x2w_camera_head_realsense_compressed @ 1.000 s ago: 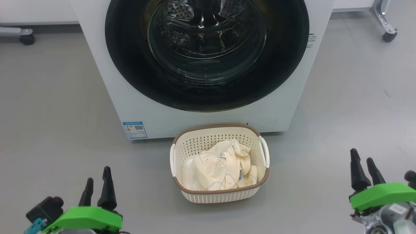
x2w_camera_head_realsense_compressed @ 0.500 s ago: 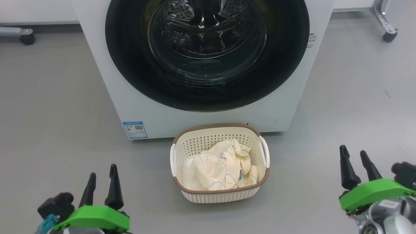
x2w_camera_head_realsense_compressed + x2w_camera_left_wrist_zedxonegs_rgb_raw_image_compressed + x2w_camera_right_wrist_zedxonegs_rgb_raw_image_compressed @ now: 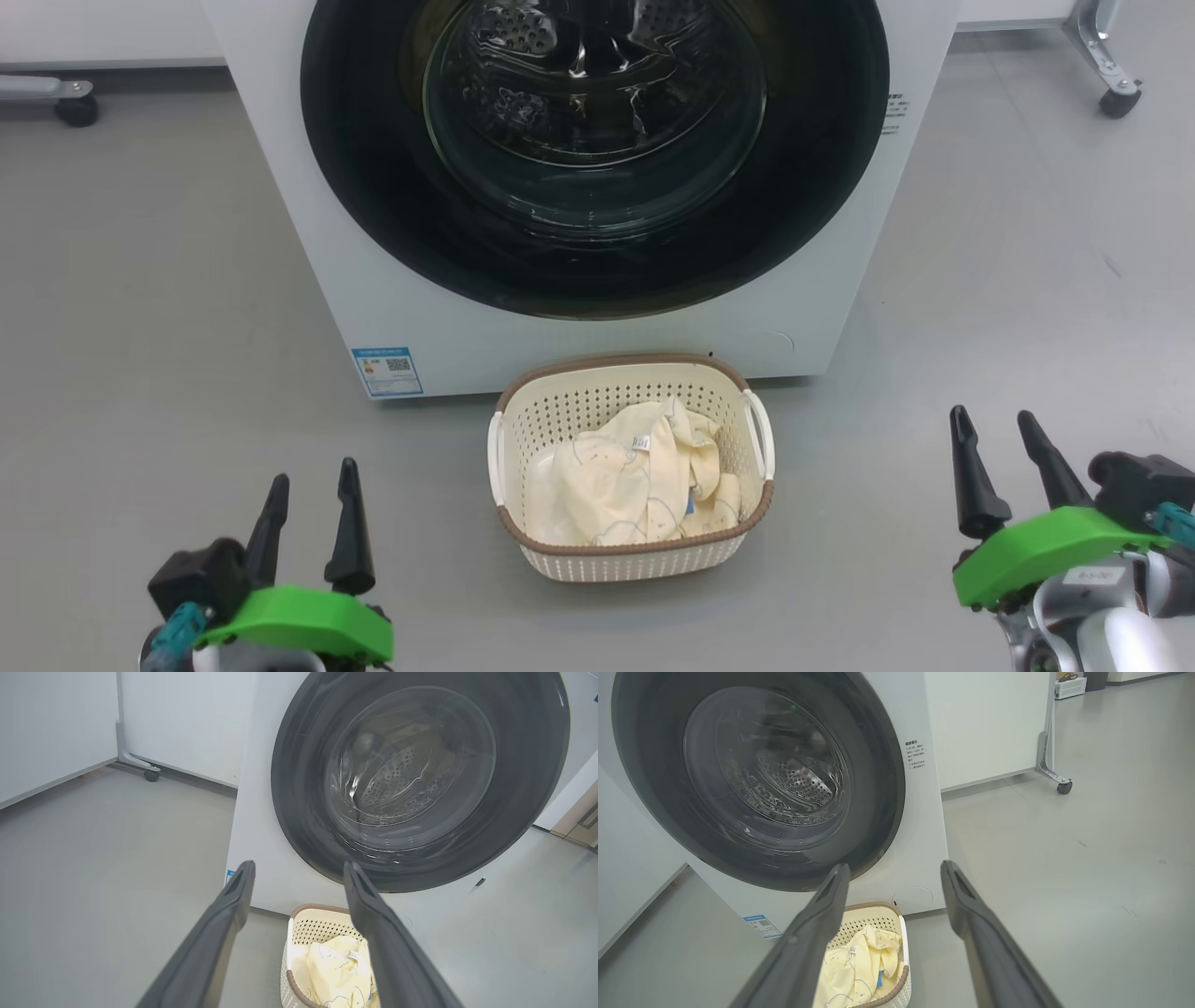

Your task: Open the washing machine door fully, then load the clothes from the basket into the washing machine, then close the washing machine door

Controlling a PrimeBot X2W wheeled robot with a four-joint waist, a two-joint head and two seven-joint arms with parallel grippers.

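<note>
both jaws stand wide apart and empty: left gripper [image 3: 315,474] low on the left, right gripper [image 3: 991,416] low on the right, each well clear of the basket [image 3: 631,360] between them. the clothes [image 3: 621,481] lie heaped in it, just before the washing machine [image 3: 560,345]. the washing machine door [image 3: 594,140] sits shut. hook its rim opposite the hinge — which side, i cannot tell — and swing it fully.

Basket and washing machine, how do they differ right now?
The basket is small, cream and open-topped; the washing machine is large and white, the washing machine door shut. The basket holds the pale yellow clothes; none show through the door glass. Both stand on the grey floor, basket just in front.
</note>
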